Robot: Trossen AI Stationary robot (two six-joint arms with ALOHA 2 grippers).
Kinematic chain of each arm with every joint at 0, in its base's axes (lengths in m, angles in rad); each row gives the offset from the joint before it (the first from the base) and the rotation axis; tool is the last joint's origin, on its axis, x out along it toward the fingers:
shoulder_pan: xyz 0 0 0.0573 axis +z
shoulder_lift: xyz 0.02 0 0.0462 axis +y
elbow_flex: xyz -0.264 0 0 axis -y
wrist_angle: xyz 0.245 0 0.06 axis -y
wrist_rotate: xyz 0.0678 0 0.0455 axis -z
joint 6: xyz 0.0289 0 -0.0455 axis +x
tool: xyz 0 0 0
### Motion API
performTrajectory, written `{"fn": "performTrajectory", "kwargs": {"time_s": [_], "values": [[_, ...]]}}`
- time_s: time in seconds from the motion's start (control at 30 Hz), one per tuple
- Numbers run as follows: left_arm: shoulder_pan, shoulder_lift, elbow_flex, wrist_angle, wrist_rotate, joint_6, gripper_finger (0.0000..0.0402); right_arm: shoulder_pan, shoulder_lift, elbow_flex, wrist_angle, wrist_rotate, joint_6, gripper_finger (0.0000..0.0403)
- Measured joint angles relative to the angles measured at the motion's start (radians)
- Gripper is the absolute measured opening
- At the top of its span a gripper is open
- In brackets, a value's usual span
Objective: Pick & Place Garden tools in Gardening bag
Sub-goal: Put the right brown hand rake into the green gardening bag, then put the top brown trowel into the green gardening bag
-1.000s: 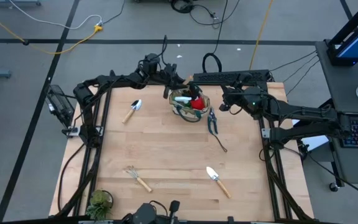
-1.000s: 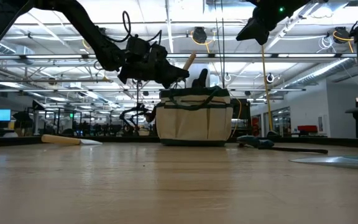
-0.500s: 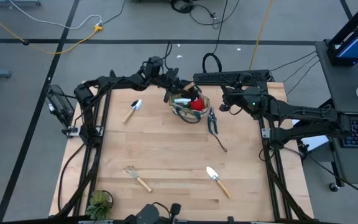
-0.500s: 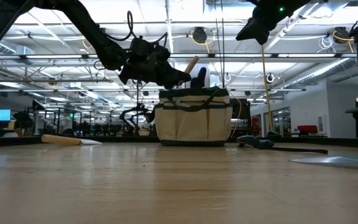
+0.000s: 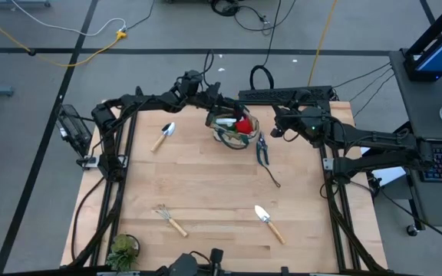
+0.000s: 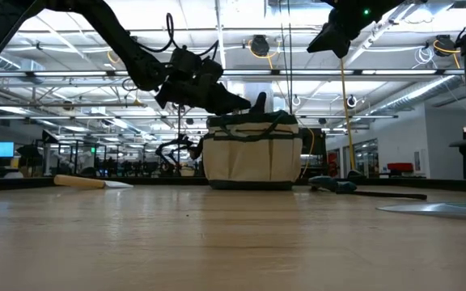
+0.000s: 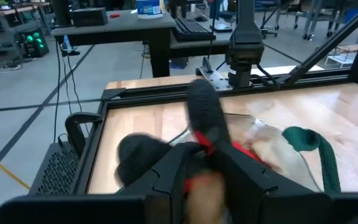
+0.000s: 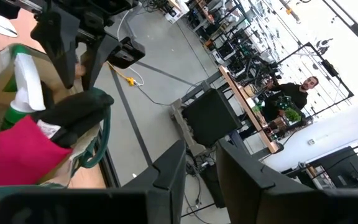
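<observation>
Left tool (image 5: 219, 103) hangs right over the bag (image 5: 235, 130) at the surface's far edge; its fingers are parted a little. Closest loose piece is the shears just right of the bag. Right tool (image 5: 276, 127) waits beside the bag, holding nothing I can see.

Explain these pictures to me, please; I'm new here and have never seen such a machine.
It is a robot with two dark arms at a wooden table. One camera looks down from above, one sits at table height, and one rides on each wrist. The left gripper hovers over a bag with some tools inside. The right gripper waits beside the bag, open and empty. On the table lie shears, a trowel, another trowel, a fork and a potted plant.
</observation>
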Motion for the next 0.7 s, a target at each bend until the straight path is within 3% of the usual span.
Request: {"fn": "performTrajectory", "kwargs": {"time_s": [0.47,0.7], "values": [[0.007,-0.017,0.000,0.008,-0.017,-0.064,0.0092,0.000,0.000,0.000,0.000,0.000,0.000,0.0079],[0.021,-0.103,0.000,-0.010,-0.117,-0.100,0.0092,0.000,0.000,0.000,0.000,0.000,0.000,0.0079]]}}
